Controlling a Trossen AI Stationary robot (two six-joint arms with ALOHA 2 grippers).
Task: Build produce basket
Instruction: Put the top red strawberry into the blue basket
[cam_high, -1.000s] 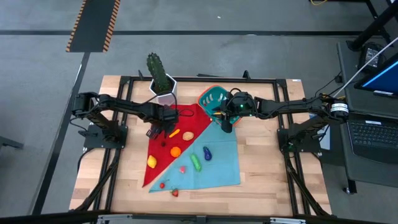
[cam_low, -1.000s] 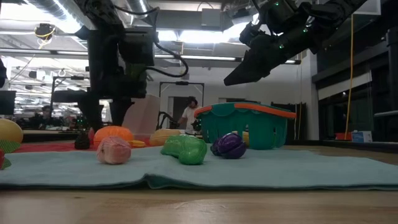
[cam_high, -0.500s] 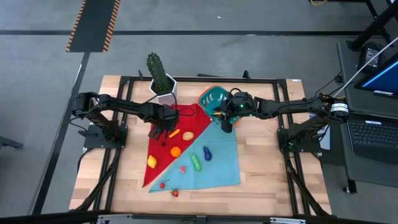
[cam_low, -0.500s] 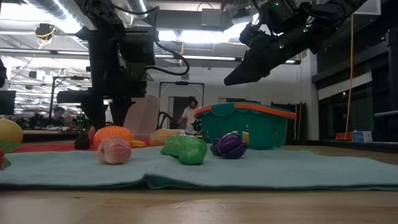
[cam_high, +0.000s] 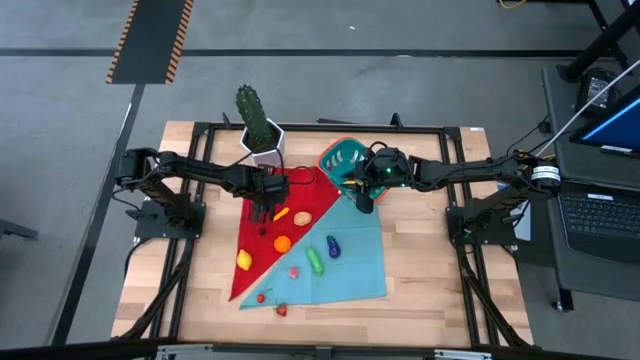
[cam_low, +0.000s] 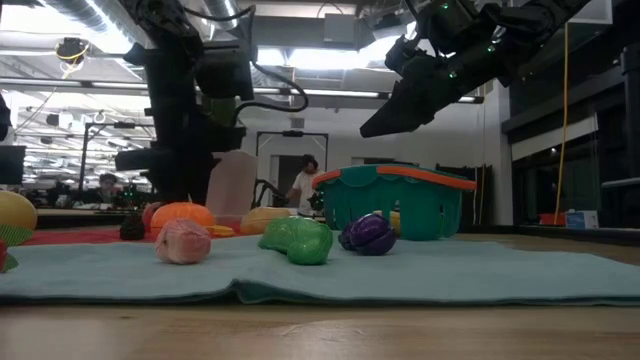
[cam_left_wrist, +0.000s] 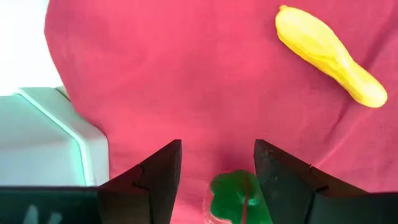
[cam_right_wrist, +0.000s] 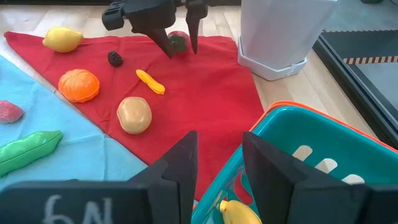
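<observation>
While the left tool (cam_left_wrist: 214, 171) hangs with fingers apart over a small red strawberry with a green leafy cap (cam_left_wrist: 235, 198) on the red cloth (cam_left_wrist: 186, 74), that light, hard, slippery toy wants gripping across its body. Beside the teal slotted plastic basket (cam_high: 340, 156), the right tool (cam_right_wrist: 214, 162) waits, spread.

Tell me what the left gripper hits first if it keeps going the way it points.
Probably the green-topped berry on the red cloth: it lies just ahead of the left gripper, between the open jaws. Its depth is unclear.
</observation>
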